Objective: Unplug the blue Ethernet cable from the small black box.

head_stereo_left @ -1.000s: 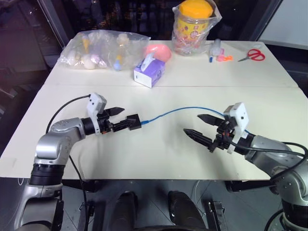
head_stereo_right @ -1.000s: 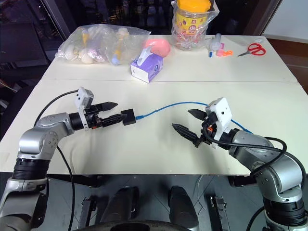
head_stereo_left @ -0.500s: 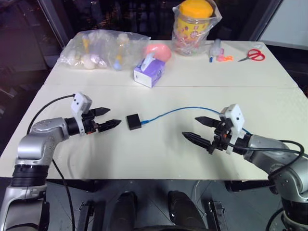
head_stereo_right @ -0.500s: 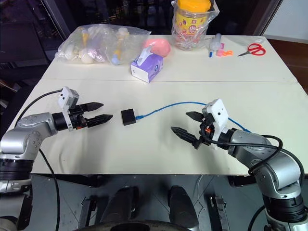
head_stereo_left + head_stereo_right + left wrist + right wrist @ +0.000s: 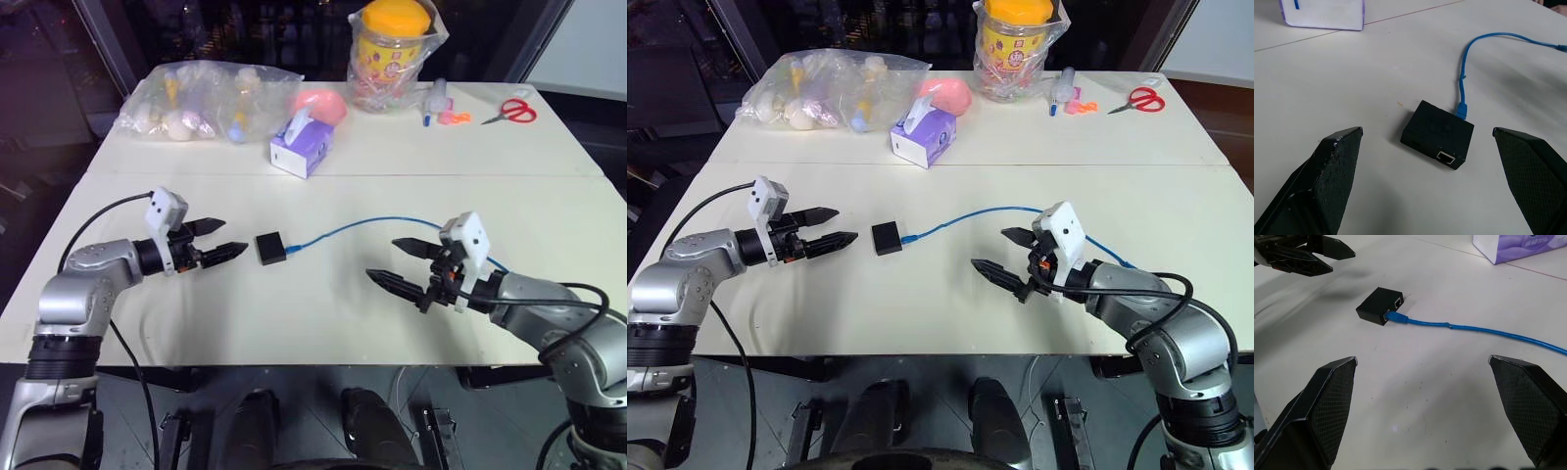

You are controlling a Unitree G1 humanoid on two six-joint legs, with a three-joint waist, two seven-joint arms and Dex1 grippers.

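My left claw [image 5: 223,239] is wide open, empty, just left of the small black box [image 5: 270,248], nothing btwn them. The box lies flat on the tabletop [image 5: 323,304], the blue Ethernet cable [image 5: 364,225] plugged into its right end, arcing right twd my right claw [image 5: 394,264], also wide open, holding nothing. At the back: tissue box [image 5: 303,149], plastic bag of bits [image 5: 206,98], yellow-lidded jar [image 5: 396,44], red scissors [image 5: 513,113], well apart from both claws.
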